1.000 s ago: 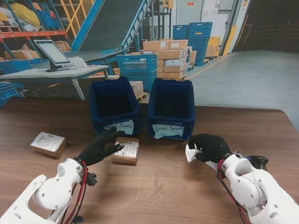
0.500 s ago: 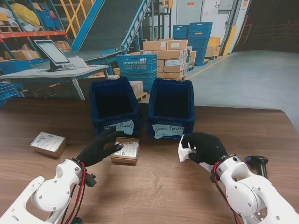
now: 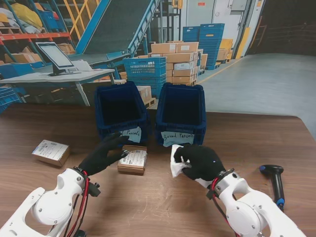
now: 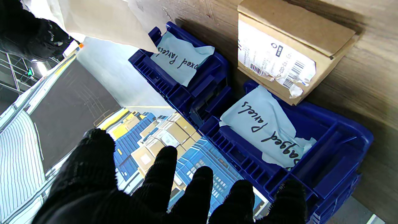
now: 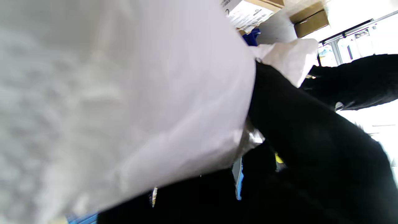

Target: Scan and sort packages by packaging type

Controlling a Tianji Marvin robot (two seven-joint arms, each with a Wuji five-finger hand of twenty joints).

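My right hand (image 3: 200, 162), in a black glove, is shut on a white bagged parcel (image 3: 176, 160) and holds it well above the table, in front of the blue bin labelled for boxed parcels (image 3: 181, 114). The white bag (image 5: 124, 93) fills about the left half of the right wrist view. My left hand (image 3: 102, 154) hovers open, fingers spread, beside a small cardboard box with a shipping label (image 3: 133, 160). That box (image 4: 289, 53) lies on the table in front of the bin labelled for bagged parcels (image 3: 120, 110). Both bins look dark inside.
Another labelled cardboard box (image 3: 51, 152) lies at the far left of the wooden table (image 3: 158, 202). A black handheld scanner (image 3: 274, 178) lies at the right, near my right arm. Behind the table are a desk with a monitor, stacked crates and cartons.
My right hand has carried the white bag leftward, from near the scanner to in front of the right bin. The scanner is now uncovered. My left hand has hardly moved.
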